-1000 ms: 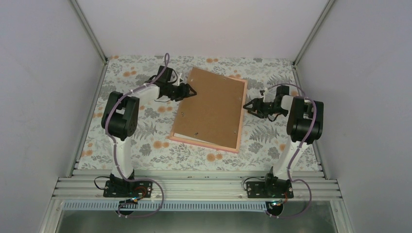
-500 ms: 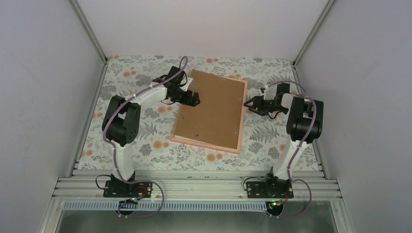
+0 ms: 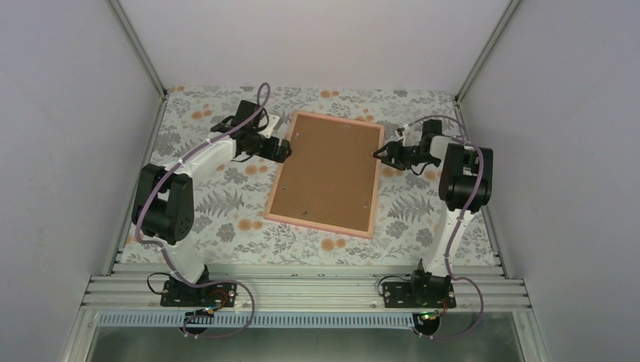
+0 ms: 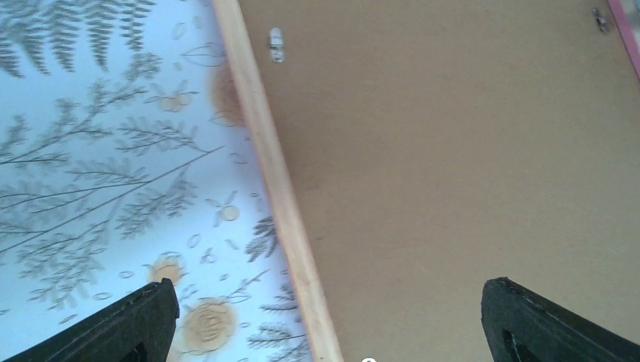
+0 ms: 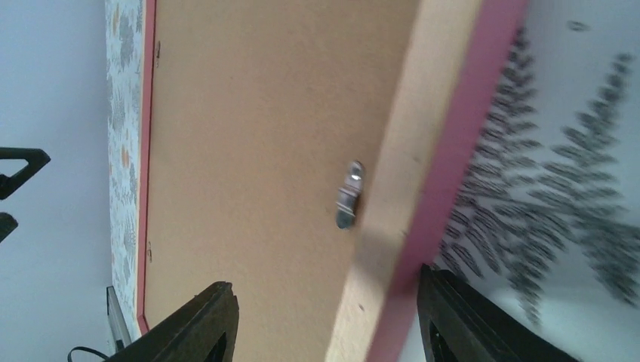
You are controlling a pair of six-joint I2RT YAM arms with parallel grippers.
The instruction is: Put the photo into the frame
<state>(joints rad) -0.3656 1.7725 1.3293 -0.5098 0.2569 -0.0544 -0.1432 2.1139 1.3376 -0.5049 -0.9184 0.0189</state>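
Left tool (image 3: 284, 148) and right tool (image 3: 380, 153) flank the frame (image 3: 318, 225).

Lab booth: white walls (image 3: 302, 38), aluminium rail (image 3: 302, 290)

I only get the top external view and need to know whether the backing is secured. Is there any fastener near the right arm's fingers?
Observer: Yes. The right wrist view shows a small metal clip lying on the backing board, right against the inner rim of the frame.
Operator: Are the right fingers gripping the frame?
Observer: No. The right fingers stand apart on either side of its rail, with gaps showing.
Operator: And the left?
Observer: The left fingers are wide open, one over the tablecloth and one over the board, with the rail between them.
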